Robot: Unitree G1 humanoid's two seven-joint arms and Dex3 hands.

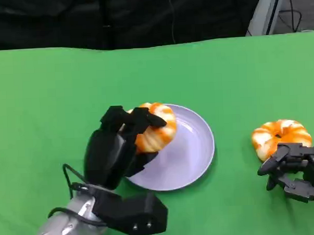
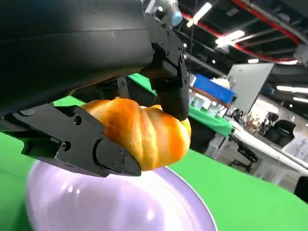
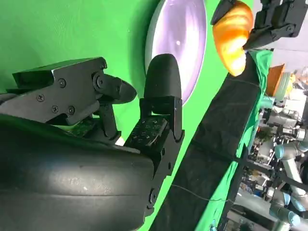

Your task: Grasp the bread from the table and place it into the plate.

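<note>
I find no legible text, label, brand, number or sign on any surface before me (the small marks on my right hand's black fingertip pad (image 3: pixel 150 136) are too fine to read).

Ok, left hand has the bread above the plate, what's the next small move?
Probably lower it slightly, then open the fingers. The left hand holds the bread above the plate, with a visible gap under it in the left wrist view.
</note>
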